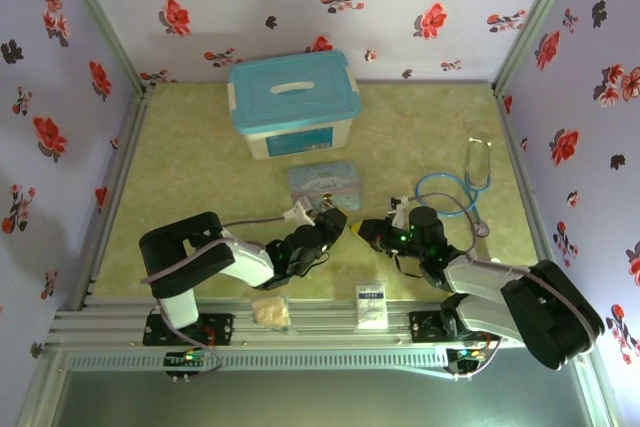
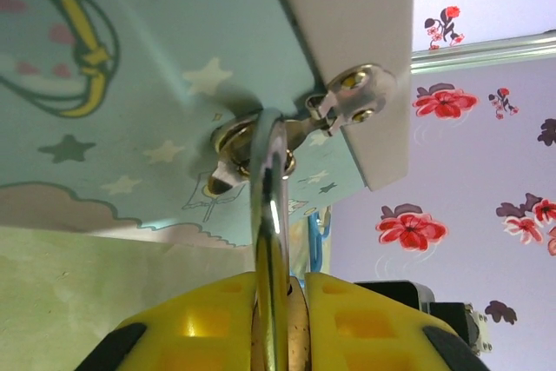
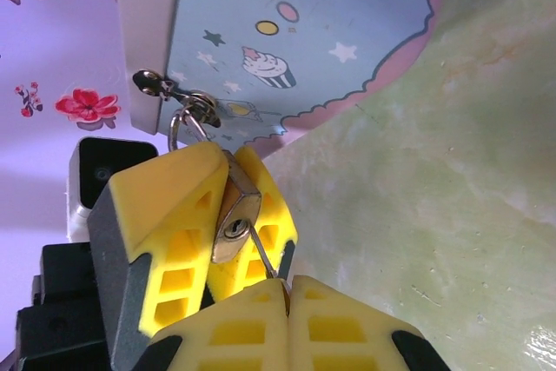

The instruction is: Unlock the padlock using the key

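The head of the key [image 3: 263, 256] is hidden inside the closed right gripper [image 3: 287, 294] at 6 o'clock in the right wrist view. The body of the padlock [image 2: 270, 210] is buried within the left gripper [image 2: 278, 288] at 6 o'clock in the left wrist view, and its shackle is blurred. From above, both are too small to be made out.

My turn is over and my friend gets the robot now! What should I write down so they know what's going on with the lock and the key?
Left end effector: shut on the padlock, holding it next to the blue tin.
Right end effector: shut on the key, whose tip is just beside the padlock's keyhole.
Done: padlock gripped, key gripped and brought up to the keyhole.
Left to do: push the key in, turn it and pull the shackle open. It is still looped through the ring on the tin's clasp, and I can't tell whether it has popped free yet.
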